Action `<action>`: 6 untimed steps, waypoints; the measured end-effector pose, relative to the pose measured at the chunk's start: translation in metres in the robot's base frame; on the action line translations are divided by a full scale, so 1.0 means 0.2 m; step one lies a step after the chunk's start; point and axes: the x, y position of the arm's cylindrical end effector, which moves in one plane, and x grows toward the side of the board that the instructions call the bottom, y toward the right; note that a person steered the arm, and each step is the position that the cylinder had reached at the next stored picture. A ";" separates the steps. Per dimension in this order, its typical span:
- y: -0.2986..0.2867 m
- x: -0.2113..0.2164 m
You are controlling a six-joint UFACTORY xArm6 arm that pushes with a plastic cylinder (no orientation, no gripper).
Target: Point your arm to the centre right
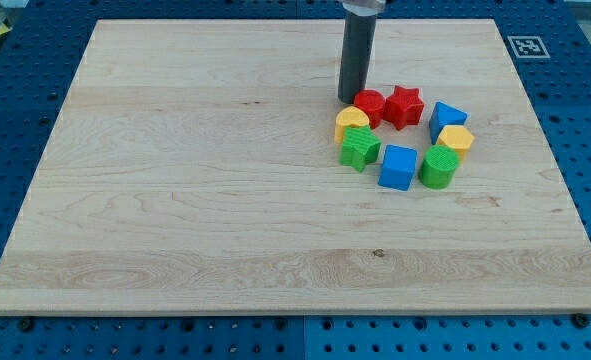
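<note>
My tip (350,99) beside (touching?) red block (369,104)

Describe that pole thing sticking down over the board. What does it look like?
It is a straight, round, dark grey rod with a lighter metallic collar at the top edge of the view. No cables or markings show. My tip is its plain blunt lower end.

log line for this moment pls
tip: touching red round block, view's left | blocks: ring cluster, centre right | board: wooden

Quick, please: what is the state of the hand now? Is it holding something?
No hand: the arm ends in a rod. My tip holds nothing, just left of the red round block.
</note>
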 end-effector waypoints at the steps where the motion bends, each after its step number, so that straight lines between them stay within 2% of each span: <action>1: 0.00 0.00; 2: 0.00 -0.07; 3: 0.04 -0.31; 4: 0.52 -0.36; 5: 0.95 -0.16; 6: 1.15 0.18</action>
